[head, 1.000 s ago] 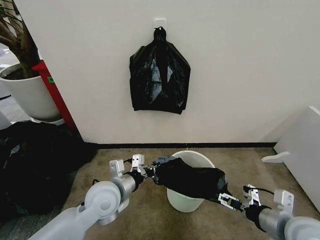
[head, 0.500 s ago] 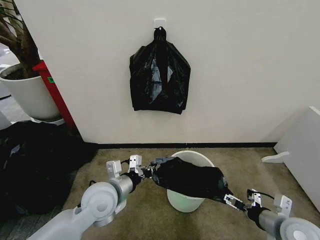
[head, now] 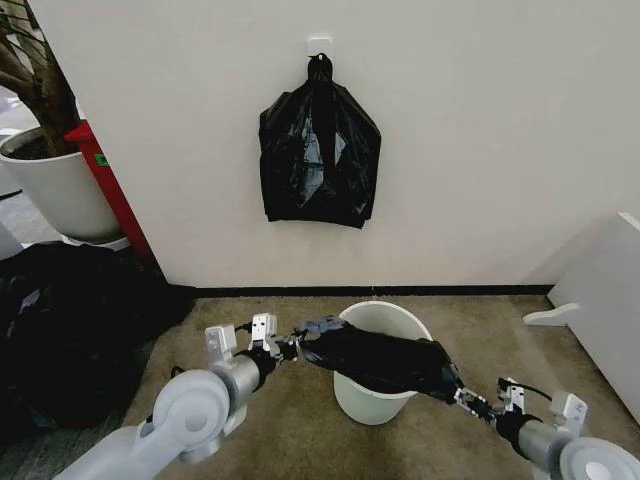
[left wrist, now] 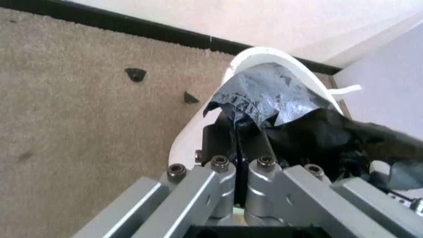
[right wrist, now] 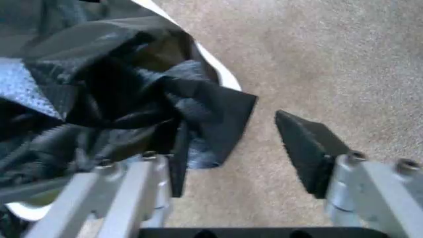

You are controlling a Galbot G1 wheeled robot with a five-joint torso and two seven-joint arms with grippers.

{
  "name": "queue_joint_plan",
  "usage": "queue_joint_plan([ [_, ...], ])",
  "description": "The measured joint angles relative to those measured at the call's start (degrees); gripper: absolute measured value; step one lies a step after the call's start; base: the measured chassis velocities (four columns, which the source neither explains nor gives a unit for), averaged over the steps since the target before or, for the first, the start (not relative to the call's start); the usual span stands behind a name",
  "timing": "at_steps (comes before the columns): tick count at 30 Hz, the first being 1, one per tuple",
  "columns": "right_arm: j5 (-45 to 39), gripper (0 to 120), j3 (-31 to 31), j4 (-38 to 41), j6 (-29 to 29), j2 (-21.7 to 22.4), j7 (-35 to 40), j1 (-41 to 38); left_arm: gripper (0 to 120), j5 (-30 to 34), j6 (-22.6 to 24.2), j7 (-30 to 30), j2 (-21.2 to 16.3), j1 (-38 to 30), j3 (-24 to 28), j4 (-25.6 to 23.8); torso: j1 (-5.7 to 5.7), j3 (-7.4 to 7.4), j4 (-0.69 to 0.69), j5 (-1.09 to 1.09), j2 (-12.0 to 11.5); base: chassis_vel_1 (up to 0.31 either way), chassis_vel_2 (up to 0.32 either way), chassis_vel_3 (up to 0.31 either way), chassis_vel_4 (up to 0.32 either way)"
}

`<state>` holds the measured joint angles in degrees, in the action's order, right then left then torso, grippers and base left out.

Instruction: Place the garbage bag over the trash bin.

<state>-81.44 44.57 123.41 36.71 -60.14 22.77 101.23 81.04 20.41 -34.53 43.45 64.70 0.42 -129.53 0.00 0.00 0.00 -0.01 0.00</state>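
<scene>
The garbage bag (head: 380,358) is a wrinkly black sheet stretched across the top of the trash bin (head: 385,402), a cream-white bucket on the carpet. My left gripper (head: 290,347) is shut on the bag's left edge, just outside the rim. In the left wrist view that gripper (left wrist: 236,141) pinches the bag (left wrist: 278,99) beside the bin's rim (left wrist: 264,52). My right gripper (head: 470,403) sits low at the bin's right side. In the right wrist view it (right wrist: 231,148) is open. The bag's corner (right wrist: 198,124) hangs loose by one finger, beside the bin's rim (right wrist: 218,69).
A thick black bag bundle (head: 320,150) hangs from a wall hook behind the bin. A dark heap of bags (head: 70,320) lies at the left, with a white plant pot (head: 55,185) and a red panel (head: 110,190) behind it. White furniture (head: 610,300) stands at the right.
The bag has sunk lower onto the bin. My right gripper has drawn back to the right and begun to close beside the bag's corner. The left gripper has shifted slightly left.
</scene>
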Motion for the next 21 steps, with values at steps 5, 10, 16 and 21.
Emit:
queue_joint_plan([
  [5,-2.2,25,0.6,5.3,0.0,-1.2,2.9,0.6,0,1.3,-0.2,-2.8,-1.7,1.3,-0.5,-3.7,0.00,0.00,0.00,0.00,0.0,0.000,0.000,0.000,0.000],
  [10,-6.1,8,1.5,11.3,1.2,-1.6,7.3,0.4,0,3.2,-0.2,-5.2,-3.2,2.1,-1.8,-7.1,0.00,0.00,0.01,0.00,0.0,0.000,0.000,0.000,0.000],
  [16,-19.2,0,3.8,17.1,5.0,-1.5,21.7,0.1,0,5.3,0.0,-8.9,-6.6,4.1,-3.8,-11.2,0.00,0.00,0.00,0.01,0.0,0.000,0.000,0.000,0.000],
  [21,-20.2,0,2.4,14.5,5.2,-1.8,24.2,-0.2,0,3.9,0.5,-9.8,-7.3,6.5,-3.8,-9.6,0.00,0.00,0.01,0.01,0.0,0.000,0.000,0.000,0.000],
])
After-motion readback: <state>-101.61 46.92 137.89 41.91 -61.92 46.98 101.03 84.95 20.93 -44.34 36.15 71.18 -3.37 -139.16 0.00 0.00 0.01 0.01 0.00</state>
